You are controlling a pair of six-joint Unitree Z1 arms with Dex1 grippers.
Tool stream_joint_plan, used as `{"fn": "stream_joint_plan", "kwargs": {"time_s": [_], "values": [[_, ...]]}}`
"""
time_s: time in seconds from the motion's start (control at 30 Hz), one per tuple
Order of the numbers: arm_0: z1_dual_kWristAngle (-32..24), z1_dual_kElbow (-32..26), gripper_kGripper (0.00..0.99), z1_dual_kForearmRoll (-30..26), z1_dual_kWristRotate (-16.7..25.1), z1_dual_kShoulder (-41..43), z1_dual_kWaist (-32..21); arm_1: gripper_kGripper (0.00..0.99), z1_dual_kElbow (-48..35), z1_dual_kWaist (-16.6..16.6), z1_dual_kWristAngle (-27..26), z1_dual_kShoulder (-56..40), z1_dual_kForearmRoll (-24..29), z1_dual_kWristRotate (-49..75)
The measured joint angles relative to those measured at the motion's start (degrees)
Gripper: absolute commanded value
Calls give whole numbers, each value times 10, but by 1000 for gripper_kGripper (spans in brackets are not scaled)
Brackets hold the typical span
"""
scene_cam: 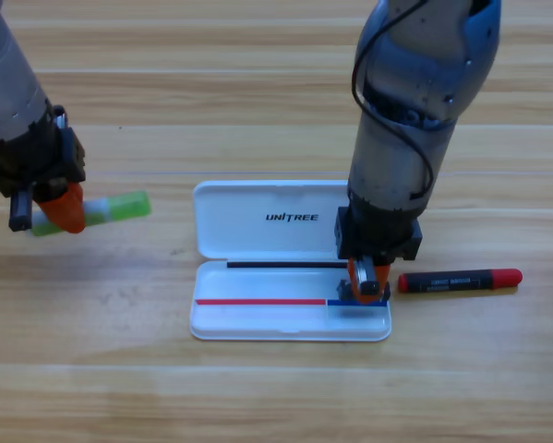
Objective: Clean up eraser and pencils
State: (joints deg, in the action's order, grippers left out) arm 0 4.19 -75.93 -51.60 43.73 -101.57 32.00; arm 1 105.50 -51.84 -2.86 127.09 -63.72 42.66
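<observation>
The white case lies open in the middle of the table. My right gripper points down over the right end of the case's lower half, shut on a small dark eraser that shows just under its orange jaws. The pencil, black with red ends, lies flat on the table just right of the case, apart from the gripper. My left gripper is at the far left, shut on the left end of a green and white stick.
Bare wooden table surrounds the case. The right arm's grey body rises over the table's upper right, and the left arm comes in from the upper left corner.
</observation>
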Motion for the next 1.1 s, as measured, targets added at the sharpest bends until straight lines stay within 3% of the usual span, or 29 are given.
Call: {"fn": "stream_joint_plan", "kwargs": {"time_s": [0.2, 0.3, 0.4, 0.47, 0.57, 0.9, 1.1], "values": [[0, 0, 0, 0, -1, 0, 0, 25, 0, 0, 0, 11, 0, 0], [0, 1, 0, 0, -1, 0, 0, 262, 0, 0, 0, 11, 0, 0], [0, 4, 0, 0, -1, 0, 0, 667, 0, 0, 0, 11, 0, 0], [0, 5, 0, 0, -1, 0, 0, 747, 0, 0, 0, 11, 0, 0], [0, 5, 0, 0, -1, 0, 0, 804, 0, 0, 0, 11, 0, 0], [7, 4, 0, 0, -18, 0, 2, 821, -14, 0, -1, -7, -5, 0], [9, -46, 0, -10, -33, -18, 51, 821, -71, 0, -4, -87, -31, 2]]}}
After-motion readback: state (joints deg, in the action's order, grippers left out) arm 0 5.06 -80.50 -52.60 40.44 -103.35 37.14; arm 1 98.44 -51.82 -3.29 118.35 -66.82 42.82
